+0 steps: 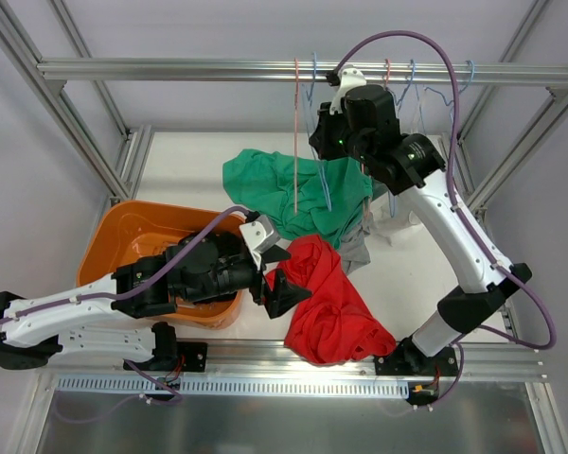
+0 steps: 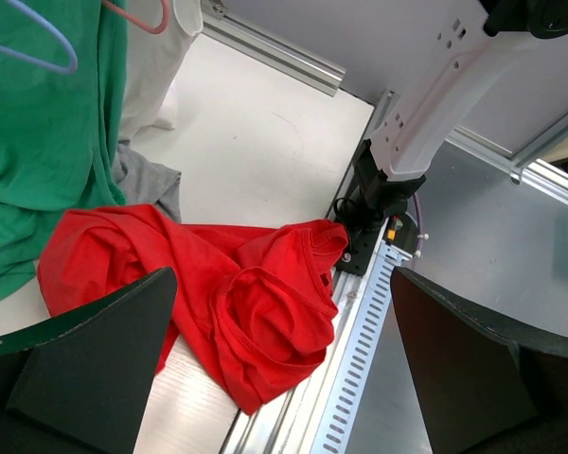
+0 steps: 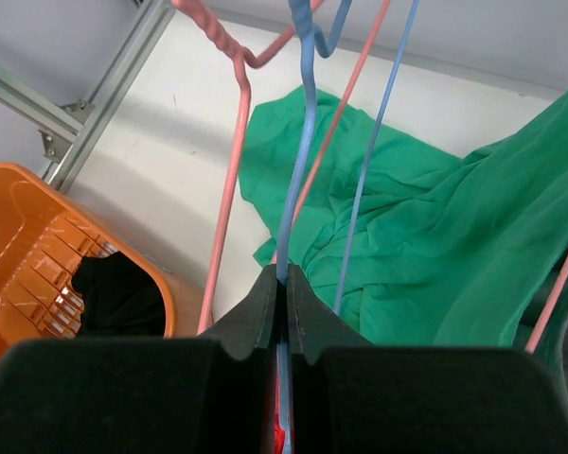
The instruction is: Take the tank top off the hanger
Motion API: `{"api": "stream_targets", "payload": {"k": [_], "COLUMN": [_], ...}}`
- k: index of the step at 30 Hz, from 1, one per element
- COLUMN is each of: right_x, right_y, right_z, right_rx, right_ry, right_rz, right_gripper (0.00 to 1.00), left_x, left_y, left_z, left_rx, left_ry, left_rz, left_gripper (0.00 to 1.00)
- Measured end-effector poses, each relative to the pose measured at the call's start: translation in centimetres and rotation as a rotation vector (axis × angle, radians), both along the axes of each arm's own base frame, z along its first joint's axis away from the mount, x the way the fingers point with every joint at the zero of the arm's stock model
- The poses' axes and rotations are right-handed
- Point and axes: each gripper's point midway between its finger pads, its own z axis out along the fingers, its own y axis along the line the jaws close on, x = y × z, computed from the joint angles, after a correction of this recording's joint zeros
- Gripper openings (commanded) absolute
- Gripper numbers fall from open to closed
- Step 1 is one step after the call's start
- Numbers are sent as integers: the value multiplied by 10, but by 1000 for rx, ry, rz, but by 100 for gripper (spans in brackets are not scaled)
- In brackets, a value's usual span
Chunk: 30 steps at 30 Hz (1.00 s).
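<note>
Fingers first: our right fingers (image 3: 254, 326) are pressed together on the thin wire of the blue hanger (image 3: 307, 142), with no gap between them except the wire itself. They grip it high above the bench (image 1: 189, 161), just below the rail (image 1: 170, 69) that several hangers hook onto. A pink hanger (image 3: 229, 189) dangles just beside the blue one.

The green tank top (image 1: 293, 194) sits below and behind that grip. Part of it is bunched on the bench and part rises toward our right arm. The blue wire crosses in front of it, but we cannot tell whether any of it is over the hanger.

Our left fingers (image 2: 95, 369) are spread wide and hold nothing. They are high above the near side of the bench, next to the orange basket (image 1: 104, 246), with the red garment (image 2: 256, 303) lying crumpled on the bench in the gap between them. A grey garment (image 2: 147, 184) pokes out between the red and the green. In the right wrist view we see a black cloth (image 3: 118, 298) inside the basket.
</note>
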Motion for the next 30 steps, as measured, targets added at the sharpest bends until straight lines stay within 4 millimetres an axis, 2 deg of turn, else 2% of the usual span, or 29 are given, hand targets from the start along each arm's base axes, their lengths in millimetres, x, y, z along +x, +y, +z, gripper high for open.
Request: {"api": "stream_targets", "payload": {"k": [3, 4, 6, 9, 13, 15, 16, 19, 23, 27, 30], "right_x": [2, 2, 2, 0, -12, -26, -34, -66, -129, -189, -222], "right_y": [2, 2, 3, 2, -4, -12, -19, -43, -94, -141, -160], "right_z": [-7, -7, -8, -12, -18, -12, -6, 21, 63, 82, 87], "right_rx": [-11, -11, -8, -11, -11, -5, 4, 45, 138, 222, 263], "right_ry": [14, 16, 19, 27, 44, 35, 19, -49, -191, -304, -348], "right_rz": [1, 2, 2, 5, 20, 31, 36, 51, 59, 68, 105], "right_gripper": [0, 4, 26, 33, 75, 84, 97, 100, 100, 99, 99], "left_x": [-1, -2, -3, -3, 0, 2, 4, 9, 20, 31, 37], "left_y": [-1, -1, -3, -7, -15, -22, -26, -37, -51, -69, -77], "left_z": [-1, -1, -3, -9, -24, -37, -45, -72, -118, -166, -208], "left_rx": [1, 3, 8, 26, 69, 106, 128, 202, 319, 423, 521], "left_ry": [2, 3, 6, 11, 25, 36, 44, 65, 91, 113, 136], "left_rz": [-8, -12, -21, -23, -20, -14, -8, 13, 66, 114, 146], "left_gripper": [99, 98, 99, 99, 99, 99, 99, 99, 99, 99, 99]}}
